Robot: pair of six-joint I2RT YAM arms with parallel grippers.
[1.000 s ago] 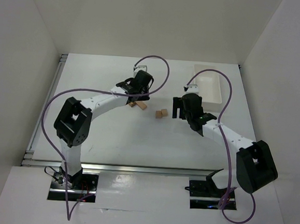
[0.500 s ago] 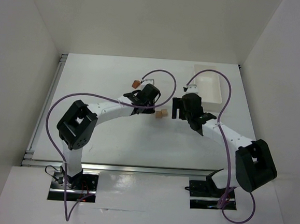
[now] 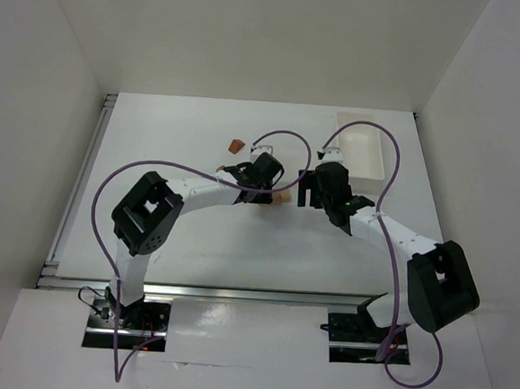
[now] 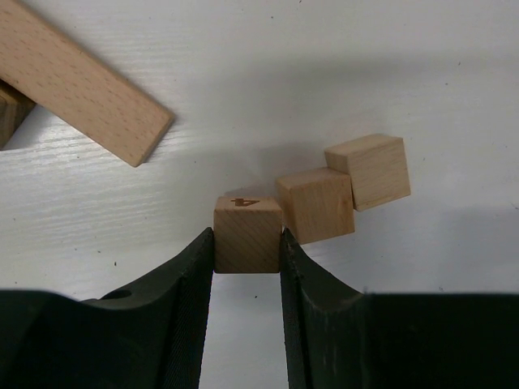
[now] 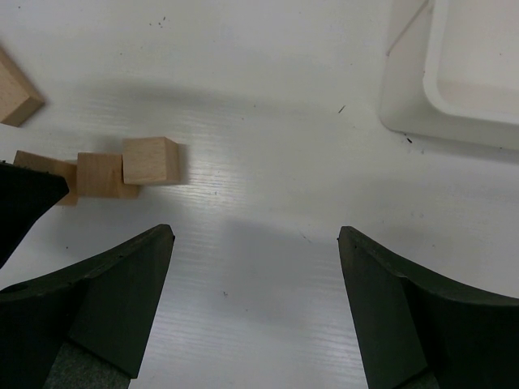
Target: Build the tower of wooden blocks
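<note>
**Tower not yet begun: the left arm (image 3: 198, 182) has a cube in its grip**
Its jaws are closed on the stamped cube (image 4: 247, 231), low at the middle of the worktop (image 3: 194, 234) and last in a short row with two plain cubes (image 4: 316, 204), none stacked. A plank (image 4: 77, 81) lies near. The likely next move is opening the jaws and leaving this cube in the row. The right arm (image 3: 392, 236) bends inward, its jaws wide apart and empty, near the row on the tray (image 5: 401, 97) side.
</note>
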